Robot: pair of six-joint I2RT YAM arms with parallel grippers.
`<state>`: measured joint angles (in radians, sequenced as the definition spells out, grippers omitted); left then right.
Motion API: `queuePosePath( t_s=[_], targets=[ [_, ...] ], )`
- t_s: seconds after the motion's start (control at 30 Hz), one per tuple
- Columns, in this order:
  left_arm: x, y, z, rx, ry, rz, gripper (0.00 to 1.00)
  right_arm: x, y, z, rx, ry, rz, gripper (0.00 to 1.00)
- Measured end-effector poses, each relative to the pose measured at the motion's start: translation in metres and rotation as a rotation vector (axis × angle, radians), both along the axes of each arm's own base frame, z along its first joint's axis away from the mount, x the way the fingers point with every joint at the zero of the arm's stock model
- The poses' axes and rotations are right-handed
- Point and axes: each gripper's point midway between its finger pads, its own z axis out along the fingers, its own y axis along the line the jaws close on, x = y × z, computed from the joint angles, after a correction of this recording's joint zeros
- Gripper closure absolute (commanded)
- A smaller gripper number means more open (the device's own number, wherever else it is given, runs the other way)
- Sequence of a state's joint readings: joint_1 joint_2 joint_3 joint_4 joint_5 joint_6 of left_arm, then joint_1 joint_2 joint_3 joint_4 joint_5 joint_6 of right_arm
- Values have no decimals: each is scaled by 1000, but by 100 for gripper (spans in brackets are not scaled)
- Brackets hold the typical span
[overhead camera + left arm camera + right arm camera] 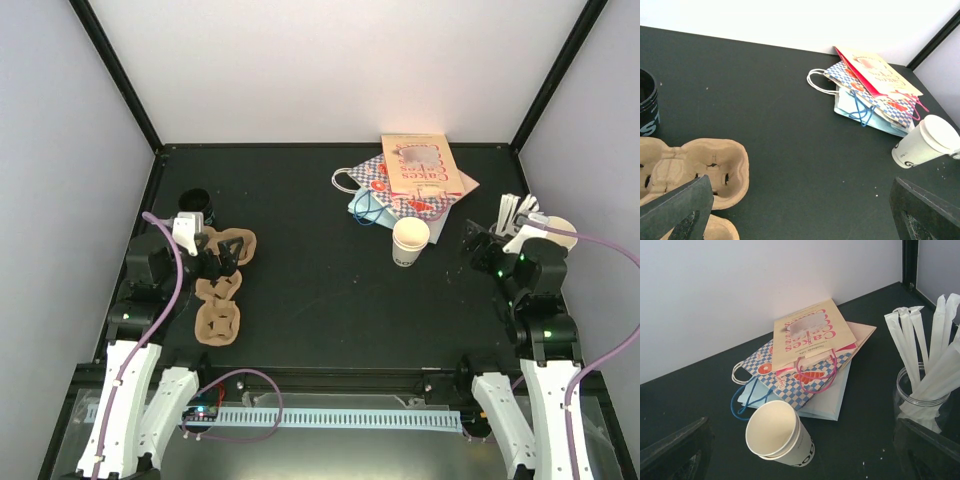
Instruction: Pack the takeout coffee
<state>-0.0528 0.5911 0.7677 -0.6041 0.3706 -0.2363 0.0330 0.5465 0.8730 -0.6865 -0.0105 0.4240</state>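
Left end effector [225, 255] and right end effector [478, 250] hang released; the small white paper cup [410, 241] stands upright near the right one, likely reachable for packing.

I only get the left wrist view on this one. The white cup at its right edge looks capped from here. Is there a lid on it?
Observer: No lid. The right wrist view looks down into the white paper cup, and its mouth is open.
Operator: Is anything standing further right, outside my frame?
Observer: Yes, a clear holder of wrapped straws stands there, apart from the cup.
Operator: And where is the other arm?
Observer: The top view shows the right gripper high over the table between the cup and the straws. Its jaws are open and hold nothing.
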Motion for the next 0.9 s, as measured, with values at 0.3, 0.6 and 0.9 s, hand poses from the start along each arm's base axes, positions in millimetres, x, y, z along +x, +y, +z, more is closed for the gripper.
queuePosePath(
  t_s=[0.3, 0.6, 0.9],
  targets=[
    [1, -1, -2, -4, 5, -4, 1, 18, 6, -14, 9, 16, 27, 1],
    [6, -18, -19, -37, 74, -93, 1, 72, 20, -34, 43, 153, 88, 0],
    [6, -29, -29, -47, 112, -146, 1, 140, 40, -41, -29, 236, 162, 0]
  ],
)
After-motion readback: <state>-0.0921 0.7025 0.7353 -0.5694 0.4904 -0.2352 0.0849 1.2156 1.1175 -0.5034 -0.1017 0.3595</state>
